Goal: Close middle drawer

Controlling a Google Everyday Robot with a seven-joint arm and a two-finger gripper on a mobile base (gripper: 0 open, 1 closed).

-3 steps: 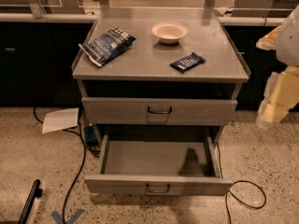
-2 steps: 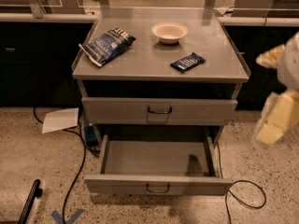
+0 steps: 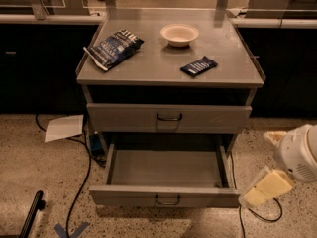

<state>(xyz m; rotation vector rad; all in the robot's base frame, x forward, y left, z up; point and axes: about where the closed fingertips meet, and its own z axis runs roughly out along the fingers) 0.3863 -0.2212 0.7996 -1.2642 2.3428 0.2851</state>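
The middle drawer is a shallow grey metal tray pulled far out of the cabinet, and it is empty inside. Its plain front panel carries a small dark loop handle at centre. Above it, another grey drawer front with the same kind of handle sits nearly flush with the cabinet. My gripper shows as a pale yellow tip under the white arm housing at the lower right. It hangs just right of the open drawer's front right corner, close to the panel's end.
The cabinet top holds a blue chip bag, a white bowl and a dark snack bar. On the floor lie a white paper, black cables, blue tape and a black post.
My arm has come down from the upper right to beside the open drawer's front right corner. The drawer and the things on top have not moved.
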